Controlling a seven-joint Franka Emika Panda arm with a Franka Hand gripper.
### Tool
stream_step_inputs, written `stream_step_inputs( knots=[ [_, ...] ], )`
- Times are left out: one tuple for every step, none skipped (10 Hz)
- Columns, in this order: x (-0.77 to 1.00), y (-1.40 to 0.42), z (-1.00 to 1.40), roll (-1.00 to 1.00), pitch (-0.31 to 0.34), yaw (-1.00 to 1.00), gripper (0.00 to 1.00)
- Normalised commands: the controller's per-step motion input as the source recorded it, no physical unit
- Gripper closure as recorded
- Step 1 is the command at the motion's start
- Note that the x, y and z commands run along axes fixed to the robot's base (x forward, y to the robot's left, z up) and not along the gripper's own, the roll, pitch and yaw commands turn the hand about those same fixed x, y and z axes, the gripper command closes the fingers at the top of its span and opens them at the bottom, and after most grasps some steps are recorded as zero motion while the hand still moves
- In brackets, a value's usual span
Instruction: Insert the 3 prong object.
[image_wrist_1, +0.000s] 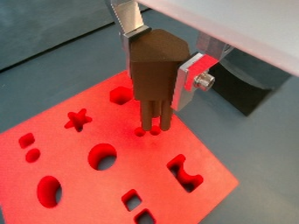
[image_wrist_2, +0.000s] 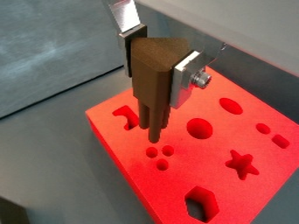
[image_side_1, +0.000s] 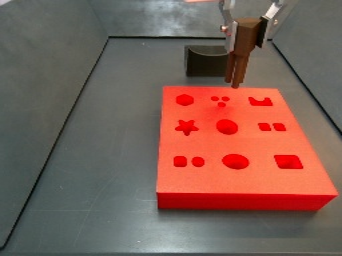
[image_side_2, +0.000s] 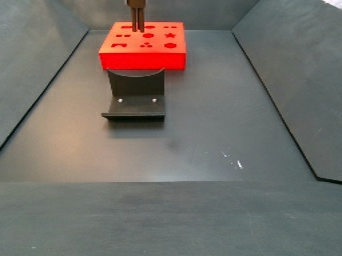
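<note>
Two silver fingers (image_wrist_1: 195, 73) of the gripper (image_wrist_1: 162, 57) clamp the 3 prong object (image_wrist_1: 155, 74) upright over the red board (image_wrist_1: 82, 166). Both wrist views show its rods above three small holes (image_wrist_2: 163, 155). Both side views show the fixture (image_side_2: 135, 103).

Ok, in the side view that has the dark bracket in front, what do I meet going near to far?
Dark L-shaped fixture → red board with cut-out holes → slim brown 3 prong object held upright in the gripper over the board's near part.
</note>
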Motion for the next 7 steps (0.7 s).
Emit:
stream_step_inputs(
  knots=[
    [0.00,-0.11,-0.40,0.25,0.050,0.00,1.00],
    [0.07,-0.05,-0.46,0.22,0.123,-0.05,1.00],
    [0.10,0.00,-0.41,0.27,0.120,-0.06,1.00],
    [0.00,0.06,-0.38,0.24,0.099,0.00,1.00],
    [0.00,0.00,0.04,0.05,0.000,0.48,1.00],
    [0.04,-0.06,0.36,0.02,0.000,0.91,1.00],
    [0.05,-0.02,0.39,0.05,0.000,0.93,1.00]
  ],
)
